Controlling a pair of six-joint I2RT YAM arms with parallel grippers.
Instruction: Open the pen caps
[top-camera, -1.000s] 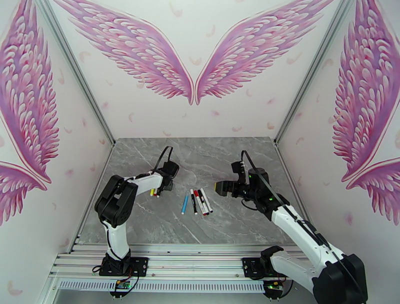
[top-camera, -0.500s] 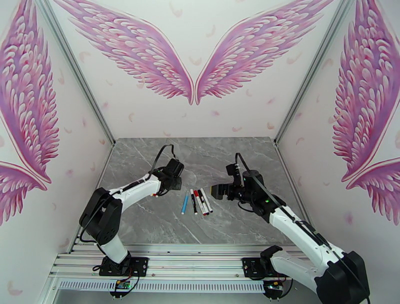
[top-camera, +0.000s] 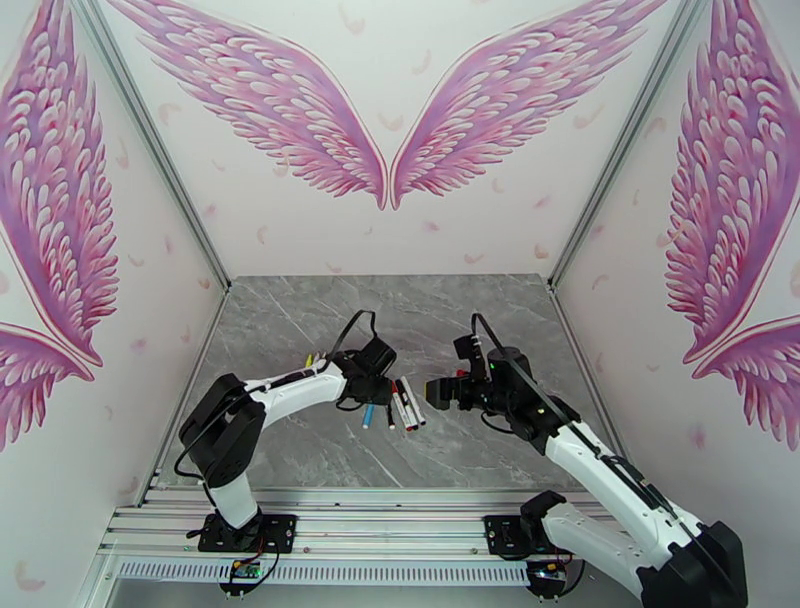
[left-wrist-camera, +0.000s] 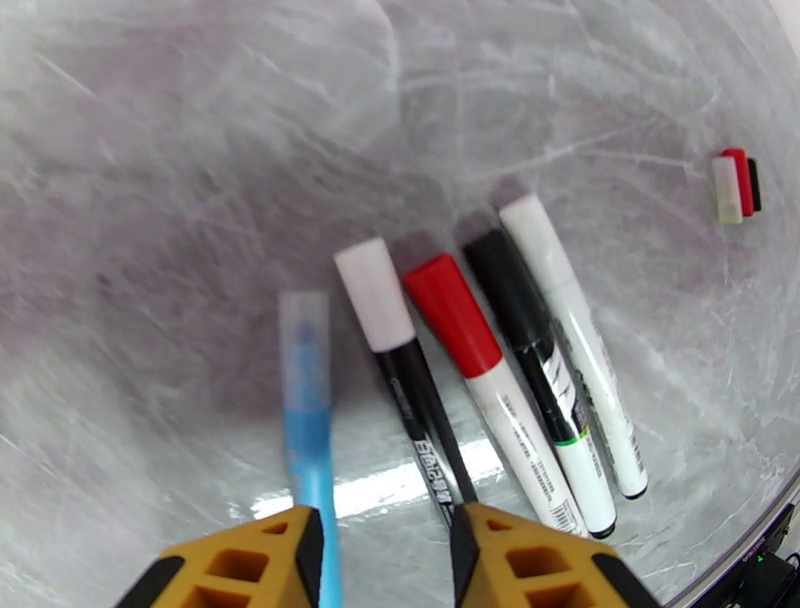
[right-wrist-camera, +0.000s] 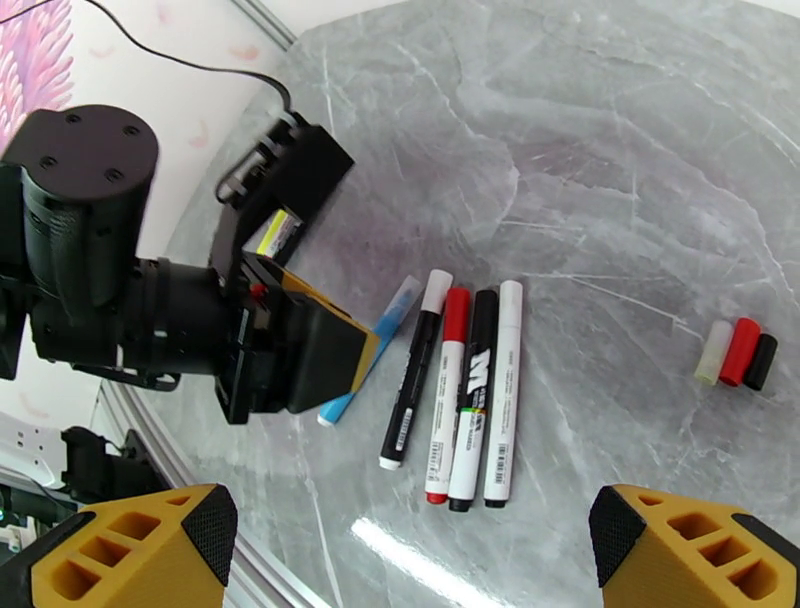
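The grey marbled desk (top-camera: 300, 450) carries five pens (right-wrist-camera: 455, 390) lying side by side near its middle, the blue one outermost. Three loose caps (right-wrist-camera: 740, 350), white, red and black, touch in a row apart from them.

We see five pens (right-wrist-camera: 447, 400) lying side by side on the table (right-wrist-camera: 620, 150), roughly parallel, caps pointing the same way. The blue pen (right-wrist-camera: 372, 345) is on the left, slanting away from the rest. Next come a black pen (right-wrist-camera: 408, 400) with a white cap (left-wrist-camera: 374, 307), a white-barrelled pen (right-wrist-camera: 440, 440) with a red cap (left-wrist-camera: 452, 313), a black-capped pen (right-wrist-camera: 472, 400) and an all-white pen (right-wrist-camera: 503, 390). Well apart to the right, three loose caps (right-wrist-camera: 741, 352) lie touching in a row: whitish, red, black.
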